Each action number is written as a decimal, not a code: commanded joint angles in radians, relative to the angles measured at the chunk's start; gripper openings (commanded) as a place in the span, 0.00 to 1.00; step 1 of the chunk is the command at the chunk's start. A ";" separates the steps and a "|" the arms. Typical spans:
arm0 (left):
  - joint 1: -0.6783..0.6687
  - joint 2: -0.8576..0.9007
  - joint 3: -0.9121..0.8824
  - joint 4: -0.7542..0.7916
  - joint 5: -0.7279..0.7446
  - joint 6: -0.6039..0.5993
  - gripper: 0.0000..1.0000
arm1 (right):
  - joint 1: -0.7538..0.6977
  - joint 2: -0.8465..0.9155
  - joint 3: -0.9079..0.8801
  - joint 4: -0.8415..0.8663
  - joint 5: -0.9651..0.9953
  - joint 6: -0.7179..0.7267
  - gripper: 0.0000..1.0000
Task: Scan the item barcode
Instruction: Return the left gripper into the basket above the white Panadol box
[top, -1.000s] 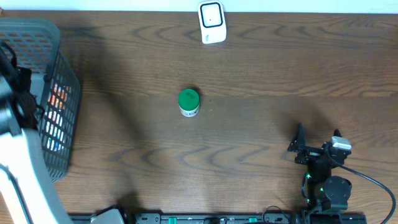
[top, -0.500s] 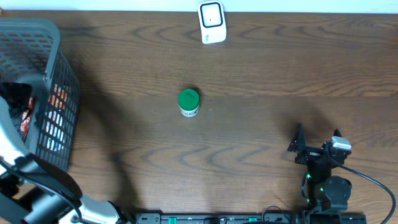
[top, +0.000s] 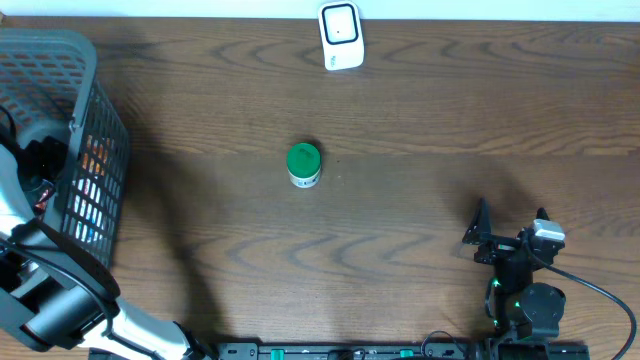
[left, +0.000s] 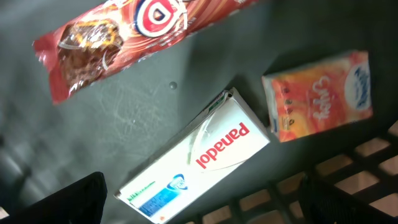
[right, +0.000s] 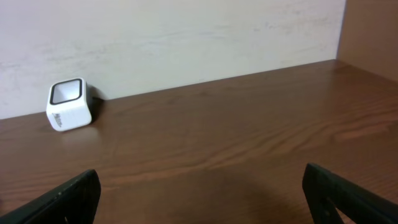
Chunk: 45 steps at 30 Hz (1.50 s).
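The white barcode scanner (top: 341, 37) stands at the table's far edge, and shows small at the left of the right wrist view (right: 68, 104). A small jar with a green lid (top: 303, 164) stands mid-table. My left gripper (left: 217, 202) hangs open inside the grey mesh basket (top: 85, 50), above a white Panadol box (left: 199, 155). Beside the box lie an orange tissue pack (left: 320, 96) and a red snack packet (left: 124, 31). My right gripper (top: 510, 225) rests open and empty near the front right edge, far from the jar.
The basket's mesh wall (left: 348, 168) rises close to my left gripper's right finger. Bare wood (right: 217, 143) stretches between my right gripper (right: 202, 199) and the back wall. Cables run along the table's front edge (top: 600, 295).
My left arm has swung and dropped over the basket, bringing its wrist down inside it. The right arm, jar and scanner have not moved.
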 joint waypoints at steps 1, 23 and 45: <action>0.000 0.032 -0.004 -0.003 0.006 0.153 0.98 | -0.003 -0.003 -0.001 -0.002 0.005 -0.011 0.99; -0.003 0.241 -0.005 -0.053 0.017 0.268 0.98 | -0.003 -0.003 -0.001 -0.002 0.005 -0.011 0.99; -0.003 0.254 -0.005 -0.070 -0.066 0.196 0.70 | -0.003 -0.003 -0.001 -0.002 0.005 -0.011 0.99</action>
